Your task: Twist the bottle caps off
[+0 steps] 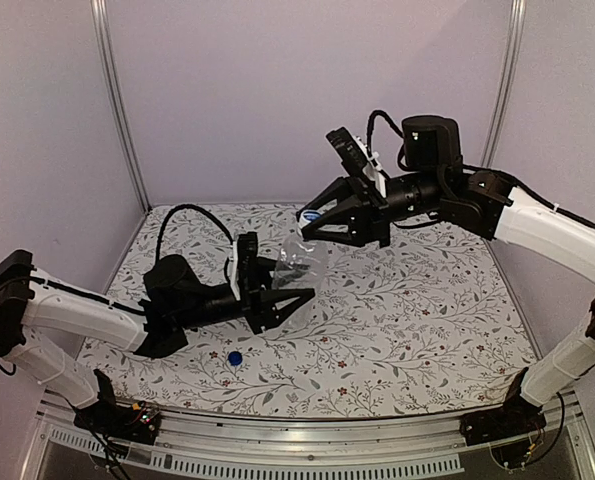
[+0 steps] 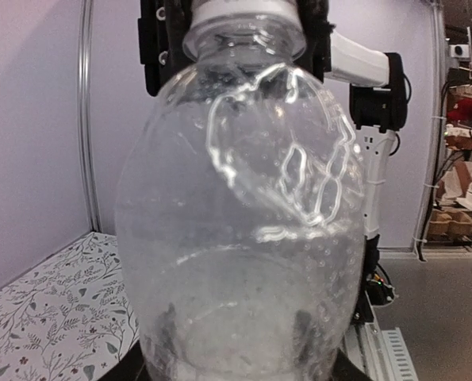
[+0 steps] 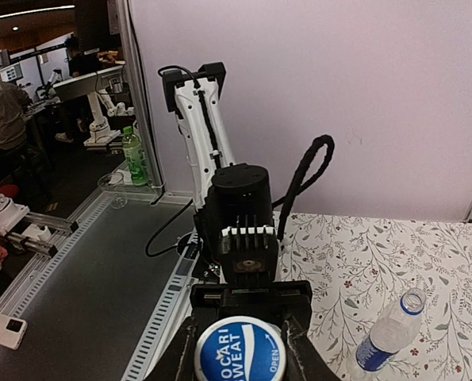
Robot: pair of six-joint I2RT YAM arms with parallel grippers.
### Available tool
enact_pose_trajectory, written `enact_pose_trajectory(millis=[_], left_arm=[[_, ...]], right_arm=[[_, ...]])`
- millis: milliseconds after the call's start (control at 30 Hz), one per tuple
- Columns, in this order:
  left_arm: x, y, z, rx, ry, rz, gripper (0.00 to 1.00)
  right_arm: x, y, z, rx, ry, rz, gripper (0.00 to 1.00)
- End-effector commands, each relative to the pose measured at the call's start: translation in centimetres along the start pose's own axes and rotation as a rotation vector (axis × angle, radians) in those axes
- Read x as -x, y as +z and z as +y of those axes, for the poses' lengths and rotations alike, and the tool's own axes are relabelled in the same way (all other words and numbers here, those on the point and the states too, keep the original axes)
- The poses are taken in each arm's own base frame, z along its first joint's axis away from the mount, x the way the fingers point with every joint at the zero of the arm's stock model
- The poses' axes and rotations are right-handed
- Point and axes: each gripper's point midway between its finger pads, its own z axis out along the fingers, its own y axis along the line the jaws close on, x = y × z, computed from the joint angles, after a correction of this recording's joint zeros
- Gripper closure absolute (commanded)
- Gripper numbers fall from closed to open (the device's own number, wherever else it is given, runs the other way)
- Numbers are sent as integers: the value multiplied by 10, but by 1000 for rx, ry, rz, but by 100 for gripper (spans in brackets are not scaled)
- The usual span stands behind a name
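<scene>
Closest to the arm bases, the solid blue cap [image 1: 235, 357] is sitting loose on the flowery table [image 1: 427, 320], just in front of the left arm and not touching anything.

A bit further back, the left gripper [image 1: 287, 285] is clamped on the bottom end of the plain bottle [image 2: 236, 222] and holds it up off the table. In the left wrist view you can see the dark fingers [image 2: 169, 327] through the clear plastic on both sides of the base.

The bottle's neck points up and away toward the right gripper [image 1: 317, 225]. That gripper is closed on the white-and-blue cap [image 3: 239, 349], which has "Pocari Sweat" printed on top. From the left wrist camera the cap looks like it's still on the neck.

Further out, the right wrist view shows the blue-label bottle [image 3: 386, 335] on the table with its neck open and only a blue ring around it. It looks tilted, but the camera angle is odd, so I can't really tell whether it's standing or leaning.
</scene>
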Motion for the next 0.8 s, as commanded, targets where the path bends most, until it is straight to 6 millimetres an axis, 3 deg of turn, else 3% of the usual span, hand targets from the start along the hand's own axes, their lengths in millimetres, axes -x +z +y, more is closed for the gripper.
enact_pose_trajectory(millis=[0, 100, 233, 433, 533, 667, 767], left_arm=[[9, -4, -25, -141, 17, -46, 53], [9, -4, -21, -120, 16, -47, 53], [7, -2, -8, -50, 4, -38, 53], [4, 1, 16, 75, -13, -19, 55], [4, 1, 28, 141, -19, -17, 55], [4, 1, 37, 198, -26, -7, 54], [0, 2, 41, 222, -21, 10, 54]], right_arm=[[7, -13, 27, 179, -45, -39, 76], [5, -14, 19, 152, -33, -33, 72], [2, -14, 5, 59, -17, -20, 58], [0, -17, -9, -44, 24, -12, 25], [0, -20, -11, -78, 35, -15, 14], [14, -30, -19, -182, 48, -57, 9], [29, -39, -36, -302, 127, -114, 9]])
